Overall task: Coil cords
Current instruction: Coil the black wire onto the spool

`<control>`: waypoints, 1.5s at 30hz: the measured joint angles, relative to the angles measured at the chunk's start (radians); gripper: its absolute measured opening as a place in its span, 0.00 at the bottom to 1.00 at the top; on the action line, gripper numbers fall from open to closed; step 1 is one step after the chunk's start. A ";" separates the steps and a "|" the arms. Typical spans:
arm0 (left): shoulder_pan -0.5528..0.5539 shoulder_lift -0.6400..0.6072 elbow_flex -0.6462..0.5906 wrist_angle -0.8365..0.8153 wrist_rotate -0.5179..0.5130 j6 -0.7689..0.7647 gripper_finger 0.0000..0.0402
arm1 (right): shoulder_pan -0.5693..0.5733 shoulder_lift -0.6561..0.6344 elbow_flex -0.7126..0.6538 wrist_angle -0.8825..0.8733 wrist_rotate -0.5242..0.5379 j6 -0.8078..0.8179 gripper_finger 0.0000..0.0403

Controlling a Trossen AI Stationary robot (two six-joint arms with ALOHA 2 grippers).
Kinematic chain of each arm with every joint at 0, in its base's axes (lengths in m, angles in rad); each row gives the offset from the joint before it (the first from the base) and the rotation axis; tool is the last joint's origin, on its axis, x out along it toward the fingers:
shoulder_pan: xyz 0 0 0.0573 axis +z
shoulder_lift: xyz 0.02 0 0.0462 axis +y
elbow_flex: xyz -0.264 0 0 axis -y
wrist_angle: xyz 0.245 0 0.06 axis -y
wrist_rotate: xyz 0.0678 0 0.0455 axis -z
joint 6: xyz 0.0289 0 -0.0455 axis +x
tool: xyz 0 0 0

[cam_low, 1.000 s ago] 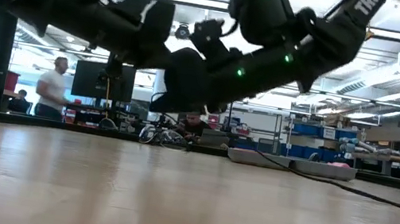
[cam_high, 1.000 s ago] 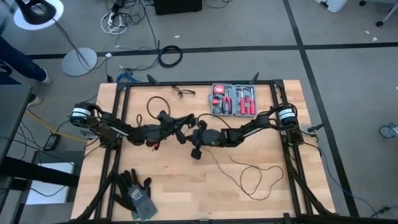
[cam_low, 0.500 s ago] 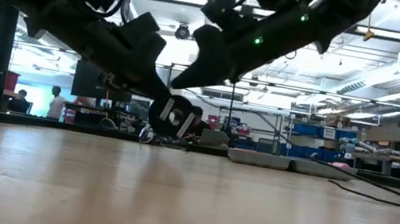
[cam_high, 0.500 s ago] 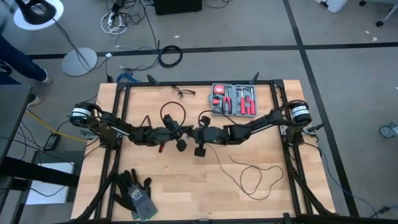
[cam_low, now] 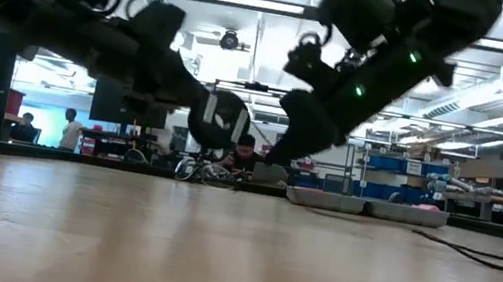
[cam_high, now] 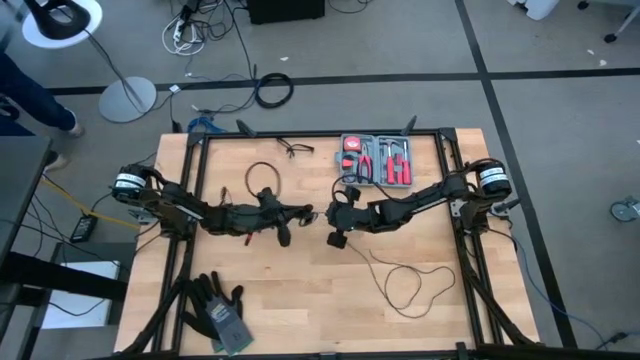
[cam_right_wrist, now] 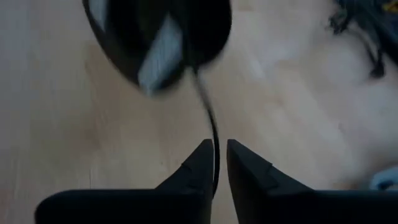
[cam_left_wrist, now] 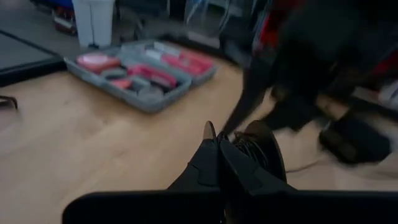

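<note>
Both arms met over the middle of the pale wooden table (cam_high: 300, 290).

Left gripper (cam_high: 306, 212) reached in from 9 o'clock with its fingers pinched fully together, as the left wrist view showed (cam_left_wrist: 216, 142). Wound turns of the thin black cord (cam_left_wrist: 254, 148) sat right against those fingertips, but I couldn't tell whether the fingers actually clamped a strand.

Right gripper (cam_high: 333, 212) came in from 3 o'clock, just beside the left one, tips apart. In the right wrist view its fingers (cam_right_wrist: 200, 163) stood slightly parted, a narrow slot, with the cord (cam_right_wrist: 210, 121) running down into that slot. The fingers looked loose around it, not squeezing.

The cord's small round black puck with pale centre (cam_right_wrist: 163, 43) hung just ahead of the right gripper, blurred. In the low view the puck (cam_low: 221, 118) was off the table, up between the two grippers.

The rest of the cord (cam_high: 415, 285) trailed from the right gripper toward 5 o'clock and lay in loose open loops on the wood. A loop (cam_high: 262, 172) of the arm's own cable stood up over the left arm at about 10 o'clock.

Grey tool case with red-handled tools (cam_high: 375, 160) sat at 1 o'clock. Black and grey work gloves (cam_high: 218, 308) lay at 7 o'clock. A small black glasses-like wire item (cam_high: 293, 148) lay near the 12 o'clock edge.
</note>
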 joint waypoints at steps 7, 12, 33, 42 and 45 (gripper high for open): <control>0.001 0.000 -0.126 0.298 -0.032 -0.029 0.00 | 0.009 0.000 -0.170 0.292 -0.031 0.090 0.15; 0.001 0.000 -0.162 0.383 -0.159 -0.043 0.00 | 0.043 -0.019 -0.219 0.335 -0.039 0.116 0.15; -0.039 0.000 -0.111 0.356 -0.265 0.026 0.00 | 0.032 -0.133 -0.358 0.589 -0.026 0.037 0.23; -0.044 0.000 -0.093 0.348 -0.281 0.034 0.00 | 0.025 0.059 -0.239 0.611 -0.005 -0.025 0.34; -0.044 0.000 -0.093 0.344 -0.280 0.034 0.00 | 0.018 0.084 -0.221 0.611 0.000 -0.024 0.34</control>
